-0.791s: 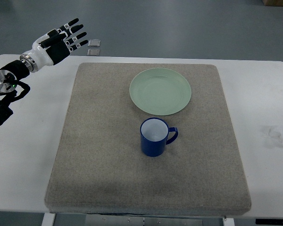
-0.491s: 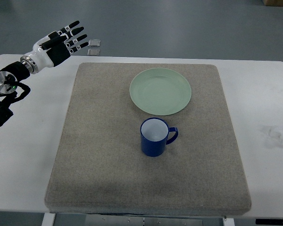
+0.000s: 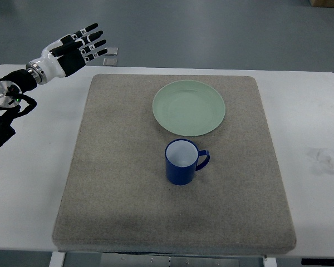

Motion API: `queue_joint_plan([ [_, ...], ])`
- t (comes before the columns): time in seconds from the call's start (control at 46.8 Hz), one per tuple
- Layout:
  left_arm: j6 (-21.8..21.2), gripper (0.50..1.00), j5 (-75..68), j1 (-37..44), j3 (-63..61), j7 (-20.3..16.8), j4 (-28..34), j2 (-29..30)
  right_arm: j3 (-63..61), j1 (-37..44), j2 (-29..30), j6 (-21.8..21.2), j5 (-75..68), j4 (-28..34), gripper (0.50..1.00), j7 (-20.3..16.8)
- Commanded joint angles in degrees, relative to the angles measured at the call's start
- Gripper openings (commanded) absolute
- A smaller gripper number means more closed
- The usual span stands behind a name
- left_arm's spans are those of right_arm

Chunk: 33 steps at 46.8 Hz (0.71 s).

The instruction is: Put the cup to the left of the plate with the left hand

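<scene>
A blue cup (image 3: 182,162) with a white inside stands upright on the grey mat (image 3: 117,183), its handle pointing right. It sits just in front of the pale green plate (image 3: 189,107), which lies at the mat's far middle. My left hand (image 3: 78,49) is up at the table's far left corner, fingers spread and empty, far from the cup. The right arm does not show.
The mat lies on a white table (image 3: 39,167). Two small grey squares (image 3: 112,55) lie on the floor past the far edge, near my left hand. A dark smudge (image 3: 323,157) marks the table at the right.
My left hand has drifted slightly to the right, still open. The cup and plate have not moved.
</scene>
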State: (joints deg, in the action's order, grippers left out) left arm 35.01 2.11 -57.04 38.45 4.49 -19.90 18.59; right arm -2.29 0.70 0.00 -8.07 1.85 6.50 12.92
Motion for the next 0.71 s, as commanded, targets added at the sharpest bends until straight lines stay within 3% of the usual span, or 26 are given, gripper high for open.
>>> queue_joint_plan([
  [0.0, -0.01, 0.999, -0.35, -0.18, -1.01, -0.53, 0.04, 0.04, 0.0, 0.0, 0.0, -0.01, 0.0, 0.0, 0.932, 0.0],
  [0.214, -0.01, 0.999, -6.93, 0.43, -1.1, -6.06, -4.88, 2.59, 0.0, 0.0, 0.0, -0.01, 0.0, 0.0, 0.932, 0.0],
  [0.47, -0.01, 0.999, -25.39, 2.63, -1.01, -19.07, -16.03, 9.09, 0.0, 0.0, 0.0, -0.01, 0.0, 0.0, 0.932, 0.0],
  [0.684, -0.01, 0.999, -36.3, 7.99, -0.92, -23.29, -25.88, 13.14, 0.0, 0.0, 0.0, -0.01, 0.0, 0.0, 0.932, 0.0],
])
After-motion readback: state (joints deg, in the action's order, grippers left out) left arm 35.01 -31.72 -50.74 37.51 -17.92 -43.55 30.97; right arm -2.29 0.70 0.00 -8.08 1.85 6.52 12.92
